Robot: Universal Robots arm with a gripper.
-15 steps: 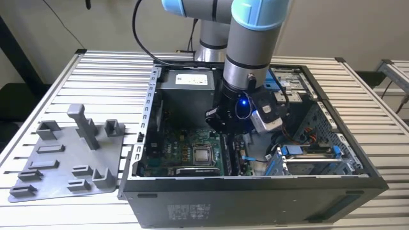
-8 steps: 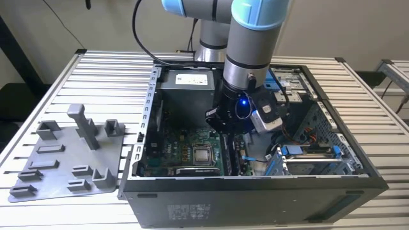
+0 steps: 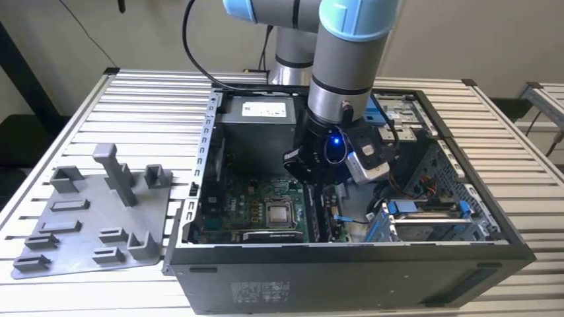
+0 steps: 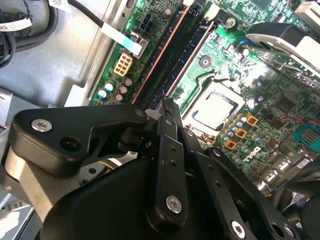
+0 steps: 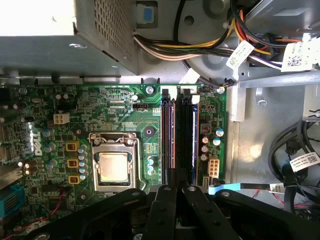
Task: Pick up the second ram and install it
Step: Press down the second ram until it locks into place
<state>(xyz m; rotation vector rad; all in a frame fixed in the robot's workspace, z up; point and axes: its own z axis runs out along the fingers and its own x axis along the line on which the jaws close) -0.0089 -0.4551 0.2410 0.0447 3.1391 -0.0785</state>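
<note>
Hovering above the motherboard's memory slots inside the computer case, the gripper has its fingers pressed together.

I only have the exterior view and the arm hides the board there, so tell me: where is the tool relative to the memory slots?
Observer: In the first wrist view the tool hangs over one end of the parallel memory slots.
Operator: What lies beside those slots, away from the processor?
Observer: A white power connector and a row of small capacitors.
Operator: Any cables close to the tool?
Observer: A flat blue-and-white cable runs just past that end of the slots.
</note>
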